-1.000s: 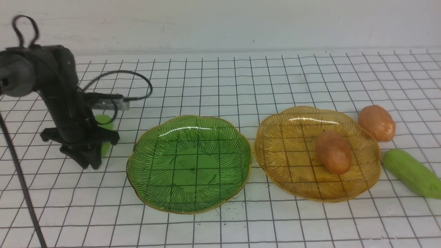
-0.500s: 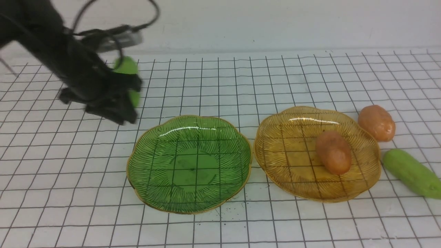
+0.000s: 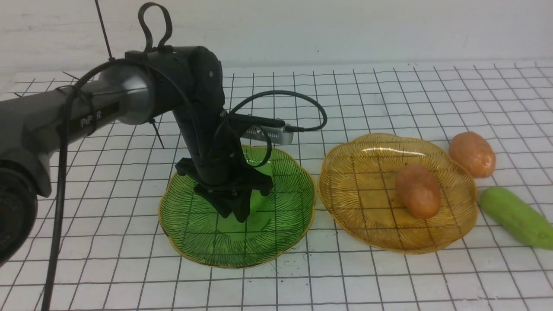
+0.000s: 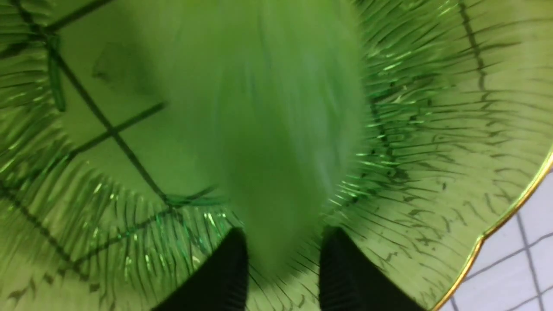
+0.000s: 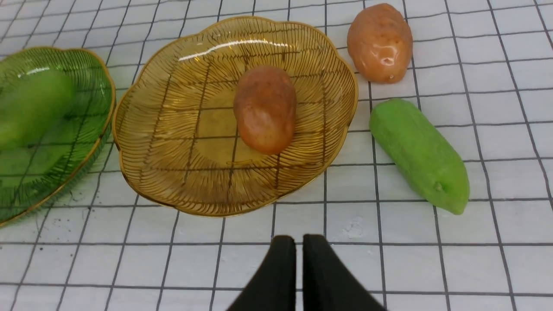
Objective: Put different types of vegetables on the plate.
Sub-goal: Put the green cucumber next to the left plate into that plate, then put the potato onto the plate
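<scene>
Left gripper (image 4: 283,276), lowered into the green plate (image 3: 194,233): its fingers flank the narrow end of a light-green toy cucumber (image 4: 268,129) over the plate's centre. Blur hides whether they pinch it or stand free. Right gripper (image 5: 299,268): pressed together, empty, above the gridded table (image 5: 432,259). The amber plate (image 3: 367,194) holds one toy potato (image 3: 418,191). Beside it on the table lie a second potato (image 3: 471,154) and a second cucumber (image 3: 516,218). Judged about half done: these two await plating.
</scene>
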`<state>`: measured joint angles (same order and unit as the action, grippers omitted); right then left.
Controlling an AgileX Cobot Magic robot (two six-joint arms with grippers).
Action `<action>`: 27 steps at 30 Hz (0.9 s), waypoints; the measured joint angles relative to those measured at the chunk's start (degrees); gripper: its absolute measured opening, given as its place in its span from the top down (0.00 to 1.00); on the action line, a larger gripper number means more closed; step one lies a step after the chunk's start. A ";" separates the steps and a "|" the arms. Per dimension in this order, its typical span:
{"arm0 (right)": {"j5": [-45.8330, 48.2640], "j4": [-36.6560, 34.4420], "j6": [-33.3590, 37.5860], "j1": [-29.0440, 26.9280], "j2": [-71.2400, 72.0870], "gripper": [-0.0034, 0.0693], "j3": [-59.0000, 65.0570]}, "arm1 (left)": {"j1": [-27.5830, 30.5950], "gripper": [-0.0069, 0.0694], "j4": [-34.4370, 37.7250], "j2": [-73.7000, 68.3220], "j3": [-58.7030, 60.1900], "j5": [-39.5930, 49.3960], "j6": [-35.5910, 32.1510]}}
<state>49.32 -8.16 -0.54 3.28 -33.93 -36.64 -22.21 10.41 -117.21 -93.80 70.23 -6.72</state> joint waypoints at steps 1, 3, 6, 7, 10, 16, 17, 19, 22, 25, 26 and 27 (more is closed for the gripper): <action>0.07 0.00 0.54 0.00 0.00 0.90 0.00 | -0.06 0.55 -0.49 0.00 0.00 0.00 0.39; 0.07 0.00 0.54 0.00 0.00 0.85 0.00 | -0.06 0.47 -0.93 0.00 0.00 0.00 0.84; 0.01 0.00 0.54 0.00 0.00 0.74 0.00 | -0.06 0.36 -1.77 0.00 0.00 -0.04 1.08; 0.01 0.00 0.54 0.00 0.00 0.74 0.00 | -0.06 0.36 -1.77 0.00 0.00 -0.04 1.08; -0.04 0.05 0.54 0.00 -1.14 0.60 -0.41 | -0.06 0.31 -5.20 0.15 -0.73 -0.04 0.44; -0.01 0.74 0.54 0.00 -11.83 0.43 -4.67 | 0.08 0.45 -11.38 3.48 -1.10 -0.06 -0.02; -0.17 1.20 0.04 0.00 -14.39 0.42 -5.68 | 0.30 0.50 -11.58 4.46 -1.05 -0.06 -0.02; -0.48 1.88 -0.50 0.00 -17.57 0.41 -7.20 | 0.70 0.61 -11.63 6.09 -0.65 -0.06 -0.22; -0.88 4.24 -2.06 0.00 -26.18 0.41 -10.88 | 2.02 0.81 -11.63 9.14 0.76 0.00 -0.63; -1.88 7.29 -4.33 0.00 -35.64 0.40 -15.60 | 4.32 0.90 -11.56 11.95 2.62 0.05 -1.78; -2.30 8.16 -4.84 0.00 -37.45 0.40 -16.62 | 4.92 0.91 -11.31 12.44 3.06 0.05 -2.11; -2.98 9.20 -5.97 0.00 -41.07 0.40 -18.77 | 5.84 0.91 -10.89 13.10 3.78 0.05 -2.30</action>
<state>46.34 1.04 -6.51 3.28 -75.00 -55.40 -16.37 -0.48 -104.11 -90.01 70.29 -9.02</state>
